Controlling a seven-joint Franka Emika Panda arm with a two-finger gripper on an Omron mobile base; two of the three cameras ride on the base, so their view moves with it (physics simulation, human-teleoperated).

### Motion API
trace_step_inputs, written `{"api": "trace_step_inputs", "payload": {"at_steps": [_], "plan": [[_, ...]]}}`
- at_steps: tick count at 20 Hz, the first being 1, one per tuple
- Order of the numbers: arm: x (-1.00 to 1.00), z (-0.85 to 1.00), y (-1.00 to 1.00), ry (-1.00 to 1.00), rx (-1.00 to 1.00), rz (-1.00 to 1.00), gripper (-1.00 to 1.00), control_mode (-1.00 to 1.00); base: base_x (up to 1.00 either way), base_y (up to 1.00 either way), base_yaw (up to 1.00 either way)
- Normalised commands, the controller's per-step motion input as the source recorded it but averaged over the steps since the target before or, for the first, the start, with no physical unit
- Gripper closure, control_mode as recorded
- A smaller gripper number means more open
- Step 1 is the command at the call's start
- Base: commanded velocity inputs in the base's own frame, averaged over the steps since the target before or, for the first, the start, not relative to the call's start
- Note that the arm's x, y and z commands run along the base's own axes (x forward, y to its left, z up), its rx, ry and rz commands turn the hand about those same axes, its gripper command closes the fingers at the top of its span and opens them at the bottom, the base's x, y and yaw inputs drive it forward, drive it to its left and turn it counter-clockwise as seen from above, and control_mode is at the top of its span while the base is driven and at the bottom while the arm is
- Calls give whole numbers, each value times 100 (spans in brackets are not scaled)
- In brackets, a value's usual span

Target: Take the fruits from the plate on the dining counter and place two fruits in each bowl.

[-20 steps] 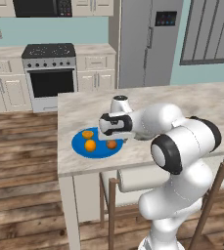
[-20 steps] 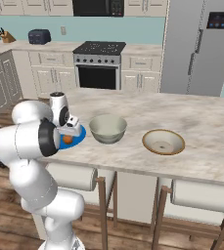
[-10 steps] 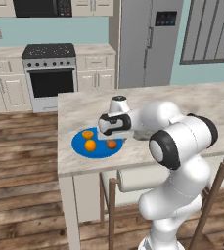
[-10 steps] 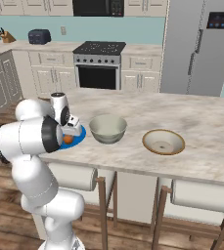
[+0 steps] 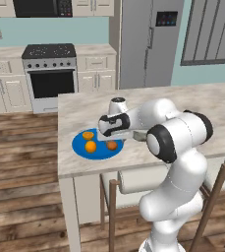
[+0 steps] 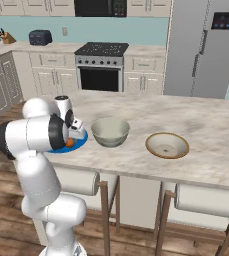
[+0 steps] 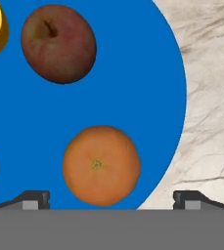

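On the dining counter lies the blue plate, and the gripper hangs just above it with its fingers wide apart, holding nothing. Between the two tips sits a reddish-orange fruit, near the plate's edge. At about 11 o'clock from it (in the hand view) lies the dark red-brown fruit. Two oranges lie at the plate's other side. Beside the plate stands the grey-green bowl, then the tan-rimmed bowl further along.
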Motion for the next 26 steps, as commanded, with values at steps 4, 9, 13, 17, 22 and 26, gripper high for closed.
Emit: {"api": "trace_step_inputs", "payload": {"at_steps": [4,9,13,17,22,26], "plan": [[13,-23,0,0,-1,0,-100,-100,0,0,0],[0,-19,0,3,0,0,-100,-100,0,0,0],[1,-24,0,6,0,0,-100,-100,0,0,0],[0,-11,0,2,0,0,100,-100,0,0,0],[0,0,0,0,0,0,100,-100,0,0,0],[-42,16,-1,-12,0,2,100,-100,0,0,0]]}}
